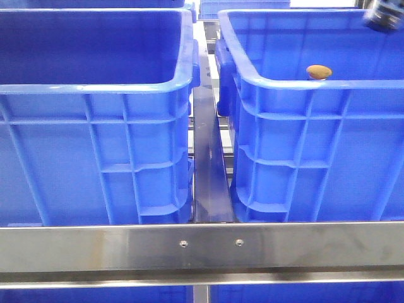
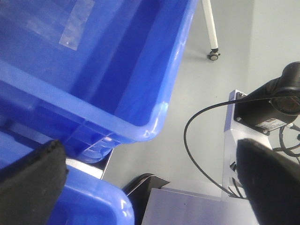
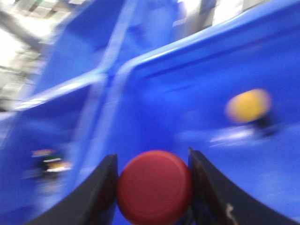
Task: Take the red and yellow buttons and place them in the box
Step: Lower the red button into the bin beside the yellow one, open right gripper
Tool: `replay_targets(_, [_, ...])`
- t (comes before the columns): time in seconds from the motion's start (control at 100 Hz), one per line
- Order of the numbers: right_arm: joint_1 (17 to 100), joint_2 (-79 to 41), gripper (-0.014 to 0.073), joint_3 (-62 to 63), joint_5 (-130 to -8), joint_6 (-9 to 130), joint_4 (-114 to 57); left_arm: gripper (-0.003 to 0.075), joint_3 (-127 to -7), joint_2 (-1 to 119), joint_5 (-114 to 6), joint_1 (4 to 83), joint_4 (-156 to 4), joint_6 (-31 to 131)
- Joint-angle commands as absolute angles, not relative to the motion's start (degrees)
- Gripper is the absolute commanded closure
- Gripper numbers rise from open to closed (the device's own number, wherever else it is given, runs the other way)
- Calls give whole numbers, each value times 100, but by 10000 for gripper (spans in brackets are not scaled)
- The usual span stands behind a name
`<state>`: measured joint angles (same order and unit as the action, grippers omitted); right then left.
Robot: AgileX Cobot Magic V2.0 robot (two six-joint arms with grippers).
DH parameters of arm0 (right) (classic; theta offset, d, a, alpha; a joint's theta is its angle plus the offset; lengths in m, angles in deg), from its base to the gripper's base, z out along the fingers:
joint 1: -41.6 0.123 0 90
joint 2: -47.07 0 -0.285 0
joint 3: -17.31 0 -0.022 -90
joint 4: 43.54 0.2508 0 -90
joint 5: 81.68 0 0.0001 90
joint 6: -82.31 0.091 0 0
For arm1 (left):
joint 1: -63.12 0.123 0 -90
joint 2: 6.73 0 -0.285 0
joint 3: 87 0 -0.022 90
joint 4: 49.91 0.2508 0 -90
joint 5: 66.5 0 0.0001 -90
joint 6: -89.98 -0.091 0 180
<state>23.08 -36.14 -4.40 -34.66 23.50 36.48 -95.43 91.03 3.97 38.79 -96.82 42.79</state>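
Note:
In the right wrist view, my right gripper [image 3: 152,161] is shut on a red button [image 3: 154,187], whose round cap fills the gap between the two dark fingers. That view is blurred. Beyond it, a yellow button [image 3: 247,105] lies on the floor of a blue box. From the front, this yellow button [image 1: 319,71] shows just over the near rim of the right blue box [image 1: 303,126]. The left blue box [image 1: 95,139] stands beside it, its floor hidden. My left gripper [image 2: 150,187] is open and holds nothing, hanging beside the boxes' corners above the grey floor.
A steel rail [image 1: 202,246] crosses in front of both boxes, and a narrow gap [image 1: 207,164] separates them. A dark part of my right arm [image 1: 384,16] shows at the top right. A camera with a black cable [image 2: 276,101] sits beside my left gripper.

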Motion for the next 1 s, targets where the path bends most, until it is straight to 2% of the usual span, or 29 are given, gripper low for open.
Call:
replay_targets(0.0, [2293,-3557,396,-115,-4158,2087,3664,29,-9722,8833,608,3886,-10097,4288])
replay_targets(0.26, [2298,-4338,396,247,-5340,2055,3772,29,-9722,8833,608,3886,-10097,4288])
replay_targets(0.44, [2329,-5115,396,624,-5475,1935,4256,29,-9722,8833,608,3886,-10097,4288])
replay_targets(0.61, [2606,-5777,396,1157,-5582,1110,4380,29,-9722,8833,608,3886,-10035,4288])
replay_targets(0.99, [2917,-6533,396,1587,-6211,302,4801,29,-9722,8833,608,3886,-9982,4288])
